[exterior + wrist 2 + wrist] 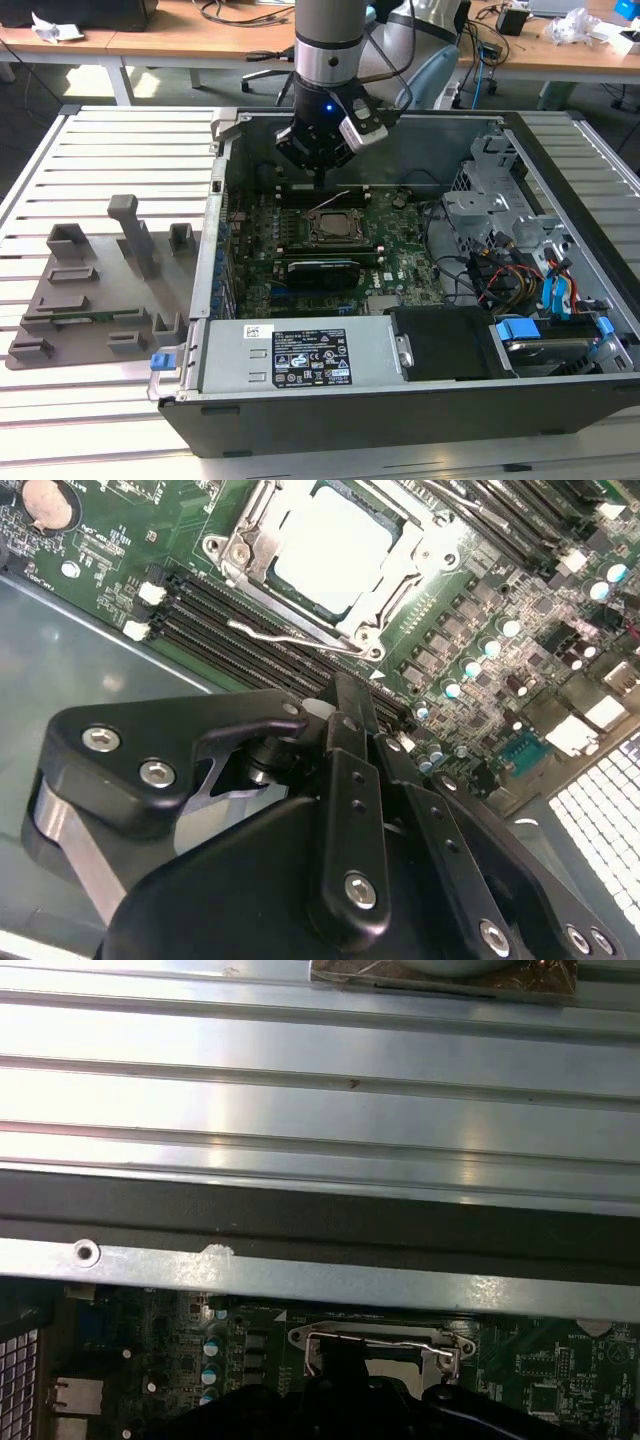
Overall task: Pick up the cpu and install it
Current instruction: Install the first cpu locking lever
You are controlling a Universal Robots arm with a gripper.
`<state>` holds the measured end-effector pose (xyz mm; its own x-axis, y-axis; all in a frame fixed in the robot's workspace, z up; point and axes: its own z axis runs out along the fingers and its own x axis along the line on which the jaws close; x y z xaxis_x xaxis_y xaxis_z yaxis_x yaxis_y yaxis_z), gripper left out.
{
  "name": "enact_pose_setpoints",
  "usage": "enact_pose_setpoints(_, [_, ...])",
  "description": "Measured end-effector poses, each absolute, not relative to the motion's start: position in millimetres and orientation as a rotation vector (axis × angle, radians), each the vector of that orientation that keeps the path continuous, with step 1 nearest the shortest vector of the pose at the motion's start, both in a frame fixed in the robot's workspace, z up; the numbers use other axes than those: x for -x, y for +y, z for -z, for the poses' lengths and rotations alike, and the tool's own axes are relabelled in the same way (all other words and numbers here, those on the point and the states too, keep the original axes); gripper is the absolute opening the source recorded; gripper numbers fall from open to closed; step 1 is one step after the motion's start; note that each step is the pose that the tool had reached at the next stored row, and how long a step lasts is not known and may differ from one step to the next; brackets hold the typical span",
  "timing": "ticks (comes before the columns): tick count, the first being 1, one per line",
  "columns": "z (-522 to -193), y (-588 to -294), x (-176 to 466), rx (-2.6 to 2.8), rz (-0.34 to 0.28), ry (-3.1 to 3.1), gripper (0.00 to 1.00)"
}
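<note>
The cpu, a small square chip with a pale silvery top, lies flat inside the socket frame on the motherboard of the open computer case. In the second wrist view the cpu sits within the metal frame, and a thin wire lever runs along one side. My gripper hangs over the board just behind the socket, a little above it. Its black fingers are pressed together, so the gripper is shut with nothing held.
A long black card lies in front of the socket. The power supply fills the case's front. Drive cage and cables crowd the exterior view's right. A grey fixture tray rests on the slatted table. The case wall is close by.
</note>
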<state>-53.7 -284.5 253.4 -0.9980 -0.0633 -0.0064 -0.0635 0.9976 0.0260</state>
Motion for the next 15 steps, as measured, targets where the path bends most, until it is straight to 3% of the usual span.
enact_pose_setpoints(3, [-248, -287, 54, 0.099, -0.082, 3.132, 0.11])
enact_pose_setpoints(15, [-226, -286, 49, 0.109, -0.084, 3.132, 0.11])
